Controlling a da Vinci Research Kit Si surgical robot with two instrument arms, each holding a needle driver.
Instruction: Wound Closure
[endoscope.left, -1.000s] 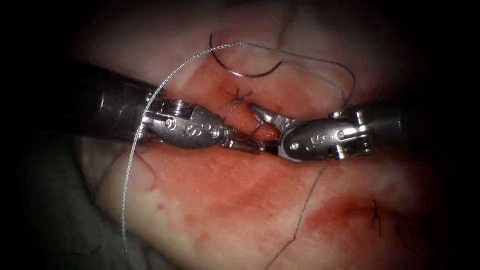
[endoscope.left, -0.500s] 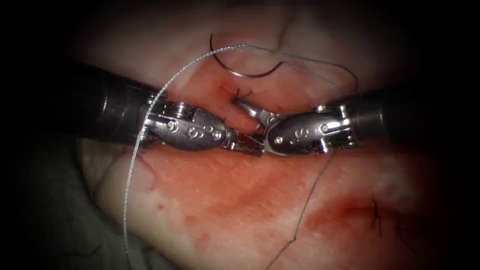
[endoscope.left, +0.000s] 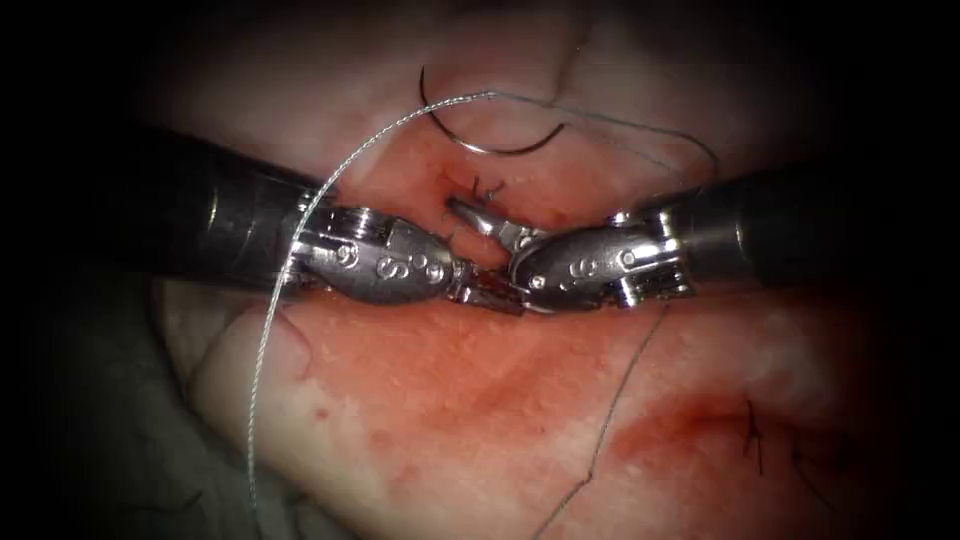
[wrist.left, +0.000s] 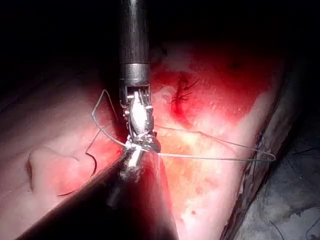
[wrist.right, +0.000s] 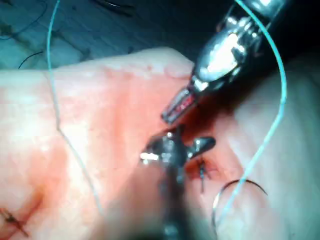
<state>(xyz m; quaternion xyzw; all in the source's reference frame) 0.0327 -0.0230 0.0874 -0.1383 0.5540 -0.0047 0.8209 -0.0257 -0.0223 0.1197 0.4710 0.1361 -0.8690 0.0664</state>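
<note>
Needle of curved steel lies free beyond the knot; right claw spread beside it, left claw unclear.

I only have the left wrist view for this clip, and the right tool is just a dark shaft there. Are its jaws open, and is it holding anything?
Observer: In the right wrist view, the right tool has its jaws spread open and holds nothing. It sits just by the knot.
Operator: I see part of a curve on the tissue. Is that the needle?
Observer: Yes. The endoscope view shows the whole needle lying on the tissue beyond both tools, held by neither.
Operator: What does the left tool hold?
Observer: I cannot tell. In the endoscope view, the left tool has its tip right against the right tool's open jaws.
</note>
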